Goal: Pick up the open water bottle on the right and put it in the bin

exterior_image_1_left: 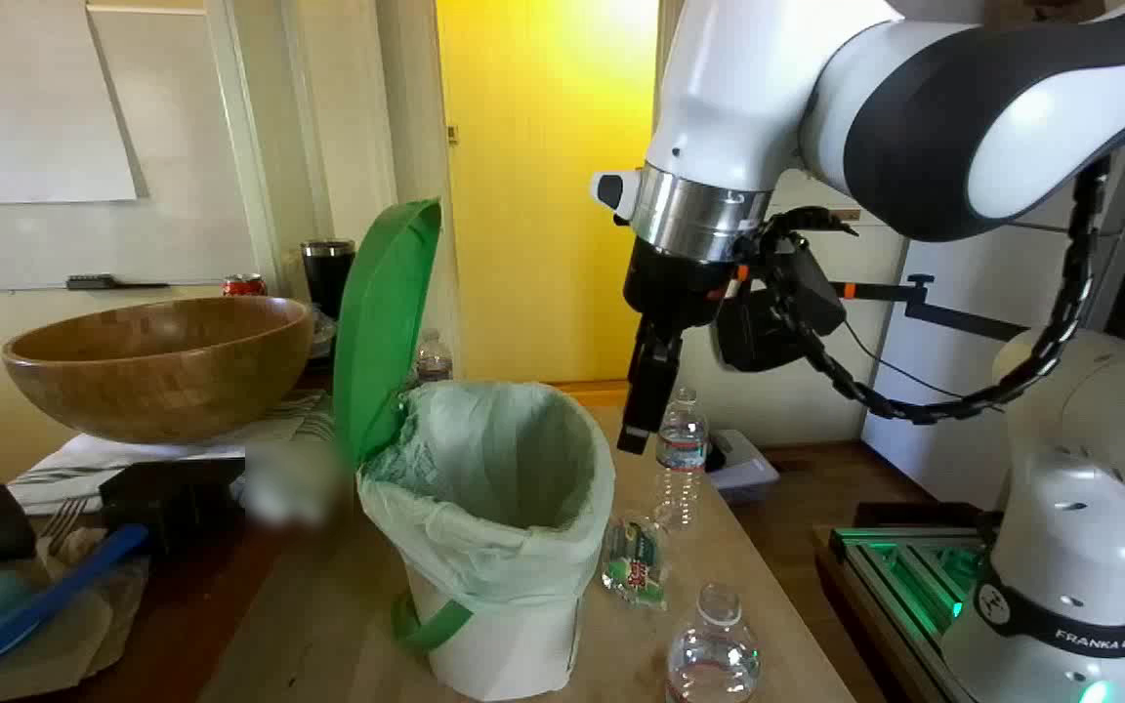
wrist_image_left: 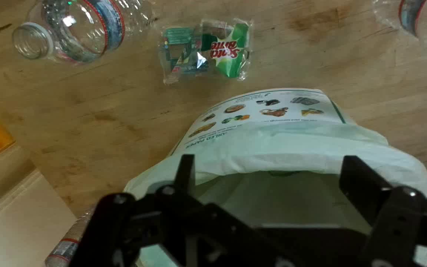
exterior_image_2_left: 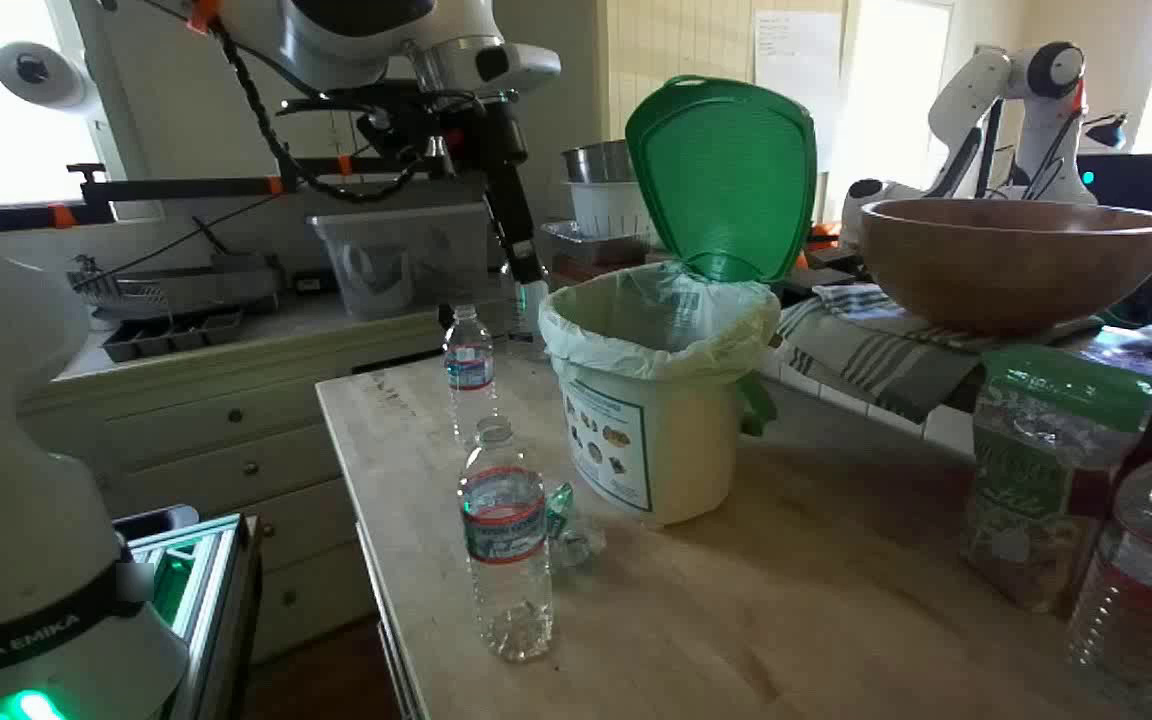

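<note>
A white robot arm (exterior_image_1_left: 724,107) arched over a wooden tabletop (exterior_image_2_left: 836,610) where a bin (exterior_image_2_left: 691,440), its green lid (exterior_image_2_left: 726,180) raised, stood lined with pale plastic (exterior_image_1_left: 519,571). A wooden bowl (exterior_image_1_left: 162,391) sat on striped cloth (exterior_image_2_left: 861,360) nearby. The gripper (wrist_image_left: 269,163), its fingers (wrist_image_left: 360,181) spread wide apart, hung near the bin's rim. The open water bottle (exterior_image_1_left: 682,457) stood upright on the tabletop, outside the bin, near a Scotch-Brite wrapper (wrist_image_left: 206,53).

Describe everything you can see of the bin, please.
The bin is pale and plastic-looking, upright on the wooden tabletop. Its green lid stands flipped up; a green handle hangs at its side. A pale, thin liner is folded down over its outside, above a label with food pictures. I cannot tell its contents.
</note>
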You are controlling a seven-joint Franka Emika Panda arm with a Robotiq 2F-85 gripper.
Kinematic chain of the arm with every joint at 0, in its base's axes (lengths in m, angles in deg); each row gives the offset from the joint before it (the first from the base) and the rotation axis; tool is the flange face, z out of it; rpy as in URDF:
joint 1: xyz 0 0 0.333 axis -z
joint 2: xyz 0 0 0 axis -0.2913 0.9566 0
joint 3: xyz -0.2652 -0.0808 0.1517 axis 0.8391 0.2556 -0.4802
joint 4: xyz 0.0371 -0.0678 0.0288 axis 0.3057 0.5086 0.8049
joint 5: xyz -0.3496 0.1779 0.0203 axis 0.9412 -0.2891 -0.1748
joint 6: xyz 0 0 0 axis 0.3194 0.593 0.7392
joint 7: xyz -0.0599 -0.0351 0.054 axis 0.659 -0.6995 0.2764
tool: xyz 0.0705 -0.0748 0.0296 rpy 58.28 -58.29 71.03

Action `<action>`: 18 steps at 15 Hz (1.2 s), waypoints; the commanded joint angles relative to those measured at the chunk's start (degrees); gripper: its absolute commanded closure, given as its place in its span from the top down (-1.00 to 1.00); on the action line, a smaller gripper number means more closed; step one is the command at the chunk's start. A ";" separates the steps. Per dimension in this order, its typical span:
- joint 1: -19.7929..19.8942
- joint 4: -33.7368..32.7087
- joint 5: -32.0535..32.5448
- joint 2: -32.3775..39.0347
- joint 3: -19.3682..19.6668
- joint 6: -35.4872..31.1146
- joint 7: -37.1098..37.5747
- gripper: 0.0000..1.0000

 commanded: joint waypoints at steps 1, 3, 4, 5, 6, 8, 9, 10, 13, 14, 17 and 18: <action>-1.20 -0.15 0.61 0.13 1.06 0.27 0.46 1.00; -1.20 -0.15 0.61 0.13 1.06 0.27 0.46 1.00; -1.20 -0.15 0.61 0.13 1.06 0.27 0.46 1.00; -1.20 -0.15 0.61 0.13 1.06 0.27 0.46 1.00; -1.20 -0.15 0.61 0.13 1.06 0.27 0.46 1.00; -1.20 -0.15 0.61 0.13 1.06 0.27 0.46 1.00; -1.20 -0.15 0.61 0.13 1.06 0.27 0.46 1.00; -1.20 -0.15 0.61 0.13 1.06 0.27 0.46 1.00; -0.60 1.23 -0.30 -2.77 3.43 -0.23 0.21 1.00; -0.37 1.71 -0.85 -4.06 4.46 -0.33 0.20 1.00; 0.32 2.67 -1.96 -6.56 7.35 -0.77 -0.17 1.00; 0.47 2.67 -2.46 -7.11 8.25 -0.24 -0.56 1.00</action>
